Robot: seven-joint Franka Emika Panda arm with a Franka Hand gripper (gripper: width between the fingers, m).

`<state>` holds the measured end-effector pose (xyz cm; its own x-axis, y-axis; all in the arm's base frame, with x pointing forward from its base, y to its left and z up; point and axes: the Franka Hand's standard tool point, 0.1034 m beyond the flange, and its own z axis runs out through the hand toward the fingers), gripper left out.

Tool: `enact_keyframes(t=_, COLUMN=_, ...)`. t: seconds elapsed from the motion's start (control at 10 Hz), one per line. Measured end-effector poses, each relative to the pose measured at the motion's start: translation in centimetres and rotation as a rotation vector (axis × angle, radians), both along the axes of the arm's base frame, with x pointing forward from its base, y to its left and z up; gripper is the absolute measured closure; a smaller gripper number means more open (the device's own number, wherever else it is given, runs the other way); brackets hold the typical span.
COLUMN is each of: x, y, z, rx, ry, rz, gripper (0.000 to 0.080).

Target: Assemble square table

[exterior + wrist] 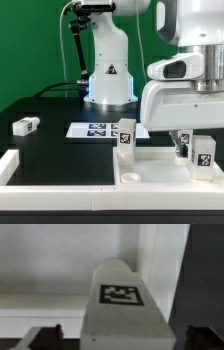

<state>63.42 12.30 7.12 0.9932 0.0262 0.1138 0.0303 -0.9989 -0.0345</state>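
The square table's white top (160,172) lies at the exterior view's lower right. Three white tagged leg blocks stand on it, one (127,136) near its left corner and two (201,154) at the right. My gripper (186,146) hangs under the arm's white wrist, at one of those right legs. In the wrist view the leg (122,303) stands between my fingers (46,338), tag facing the camera. The gripper (125,340) is open, and a gap shows between the finger and the leg. A fourth leg block (25,126) lies loose on the black mat at the left.
The marker board (96,129) lies flat in front of the robot base (108,85). White border rails (55,188) frame the black mat at the front and the exterior view's left. A cable hangs behind the base.
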Motion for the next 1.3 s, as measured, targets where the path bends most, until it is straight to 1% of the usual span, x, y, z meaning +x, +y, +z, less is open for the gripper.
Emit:
enact_keyframes(t=0.1, x=0.0, y=0.0, z=0.0, rx=0.004, ry=0.001, rz=-0.021, gripper=0.0359)
enact_keyframes(t=0.2, x=0.0, y=0.0, z=0.0, rx=0.015, ry=0.005, rz=-0.123, gripper=0.0509)
enact_keyframes(t=0.4, x=0.0, y=-0.3, z=-0.1, rx=0.03, ry=0.011, rz=-0.261, gripper=0.0509)
enact_keyframes(t=0.6, x=-0.1, y=-0.7, z=-0.2, rx=0.074, ry=0.003, rz=-0.628, gripper=0.0509)
enact_keyframes(t=0.7, x=-0.1, y=-0.9, z=-0.2, rx=0.106, ry=0.027, rz=-0.864, gripper=0.0509)
enact_keyframes(t=0.8, x=-0.1, y=-1.3, z=-0.2, rx=0.142, ry=0.081, rz=-1.013, gripper=0.0509)
enact_keyframes(t=0.9, x=-0.1, y=-1.7, z=-0.3, rx=0.145, ry=0.083, rz=-1.037, gripper=0.0509)
enact_keyframes(t=1.0, x=-0.2, y=-1.4, z=-0.3, rx=0.151, ry=0.088, rz=-1.107, gripper=0.0509)
enact_keyframes(t=1.1, x=-0.2, y=-1.4, z=-0.3, rx=0.153, ry=0.089, rz=-1.13, gripper=0.0509)
enact_keyframes(t=1.3, x=-0.4, y=-1.3, z=-0.3, rx=0.173, ry=0.108, rz=-1.305, gripper=0.0509)
